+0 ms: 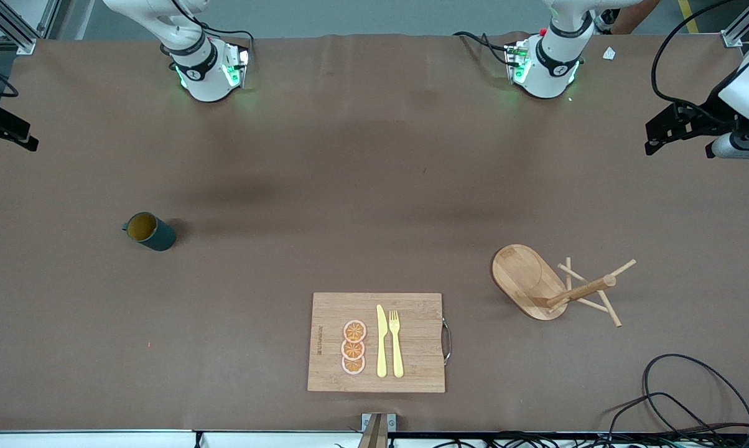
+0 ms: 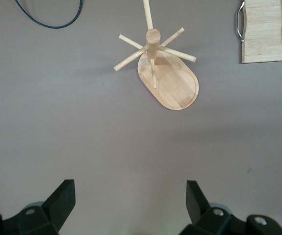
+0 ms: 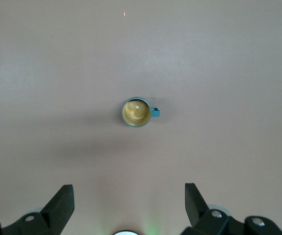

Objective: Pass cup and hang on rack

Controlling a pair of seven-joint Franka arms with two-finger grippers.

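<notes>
The dark teal cup (image 1: 150, 231) with its yellow-ochre inside stands upright on the brown table toward the right arm's end; it also shows in the right wrist view (image 3: 137, 112). The wooden rack (image 1: 530, 280) stands on its oval base toward the left arm's end, and also shows in the left wrist view (image 2: 172, 83). My right gripper (image 3: 129, 205) is open and empty, high over the table near the cup. My left gripper (image 2: 131, 205) is open and empty, high over the table near the rack. Both hands show at the edges of the front view, the right (image 1: 13, 130) and the left (image 1: 654, 140).
A bamboo cutting board (image 1: 377, 342) with a yellow knife, a yellow fork and three orange slices lies near the front edge, between cup and rack. Black cables (image 1: 692, 398) lie at the front corner toward the left arm's end.
</notes>
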